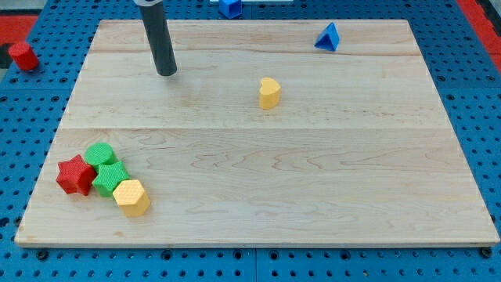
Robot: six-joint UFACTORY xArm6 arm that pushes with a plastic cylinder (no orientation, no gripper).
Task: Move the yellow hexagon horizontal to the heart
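The yellow hexagon [131, 197] lies near the board's bottom left corner, touching a green block [109, 178]. The yellow heart [269, 92] stands alone in the upper middle of the board. My tip [166, 73] is at the view's upper left, far above the hexagon and well to the left of the heart, touching no block.
A red star [75, 175] and a second green block [100, 154] cluster with the hexagon. A blue triangle [329, 37] sits at the top right of the wooden board [313, 196]. A red block [23, 56] and a blue block [229, 7] lie off the board.
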